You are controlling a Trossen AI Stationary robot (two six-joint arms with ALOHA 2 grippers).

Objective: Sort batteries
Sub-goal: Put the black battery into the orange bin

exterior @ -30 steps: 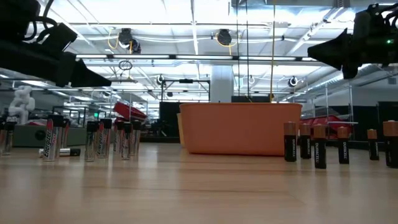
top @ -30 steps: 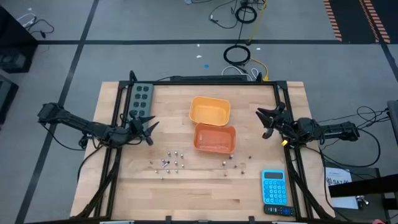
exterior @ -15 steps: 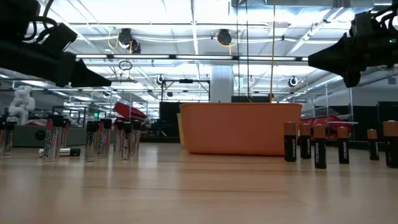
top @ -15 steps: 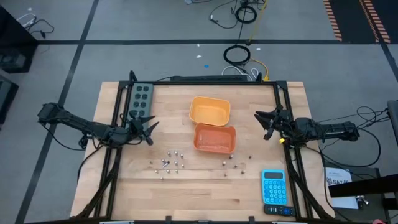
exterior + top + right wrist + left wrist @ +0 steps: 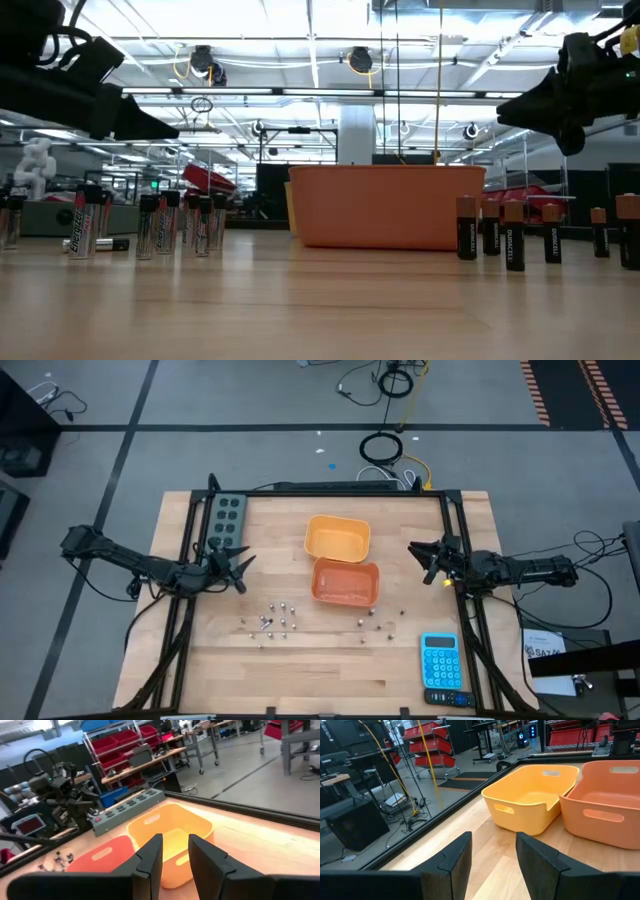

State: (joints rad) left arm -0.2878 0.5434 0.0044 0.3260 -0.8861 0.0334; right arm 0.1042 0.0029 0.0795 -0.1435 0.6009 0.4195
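Several silvery batteries (image 5: 270,622) stand on end on the table's near-left part; in the low view these silvery batteries (image 5: 150,228) form a row, with one lying flat (image 5: 105,244). Dark batteries (image 5: 380,622) stand to their right, and the low view shows the dark batteries (image 5: 510,240) upright. My left gripper (image 5: 244,568) hovers open above the table, left of the bins and beyond the silvery group; it also shows in its wrist view (image 5: 492,845). My right gripper (image 5: 420,560) hangs open right of the bins, clear of the table (image 5: 505,108), fingers apart (image 5: 175,845).
A yellow bin (image 5: 337,538) and an orange bin (image 5: 346,581) sit side by side at mid-table, between the arms. A grey power strip (image 5: 226,517) lies at the far-left corner. A blue calculator (image 5: 440,660) lies near the right edge. Bare wood (image 5: 300,670) runs along the near edge.
My right gripper has come down a little while staying open. The left arm and the batteries have kept still.
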